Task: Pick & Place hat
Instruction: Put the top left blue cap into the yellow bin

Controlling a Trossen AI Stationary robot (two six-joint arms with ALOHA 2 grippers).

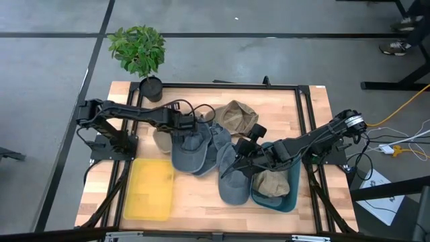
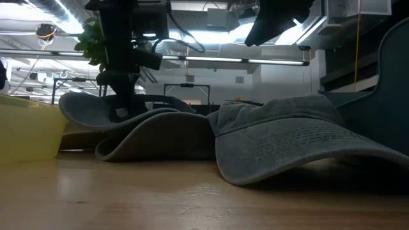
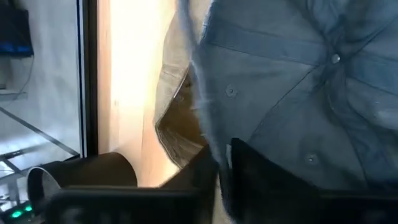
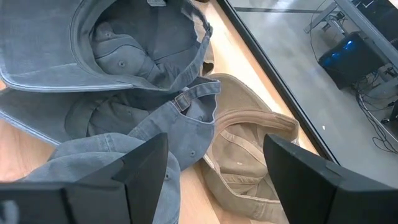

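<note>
Several caps lie piled mid-table. My left gripper (image 1: 190, 128) is shut on a blue-grey cap (image 1: 188, 153) at the pile's left side; the left wrist view shows that cap's crown (image 3: 298, 81) and a tan cap (image 3: 177, 124) beyond it. My right gripper (image 1: 243, 149) hangs open above the pile's right side, touching nothing; through its fingers (image 4: 143, 171) I see a tan cap (image 4: 242, 155) and blue-grey caps (image 4: 137, 56) lying inside-up. Another blue-grey cap (image 1: 235, 180) lies by the teal bin (image 1: 293, 195), which holds a tan cap (image 1: 272, 183). My left gripper pinches the blue-grey cap by the edge of its crown (image 3: 211, 146), the rim running in between the two fingers (image 3: 261, 180). It comes from above, pointing down (image 2: 121, 108). The cap's far side still lies on the pile and the table.
A yellow tray (image 1: 151, 189) lies at the near left, the teal bin at the near right. A potted plant (image 1: 141, 54) stands at the far left corner. Bare wood shows along the near edge between tray and bin (image 1: 198, 202).
</note>
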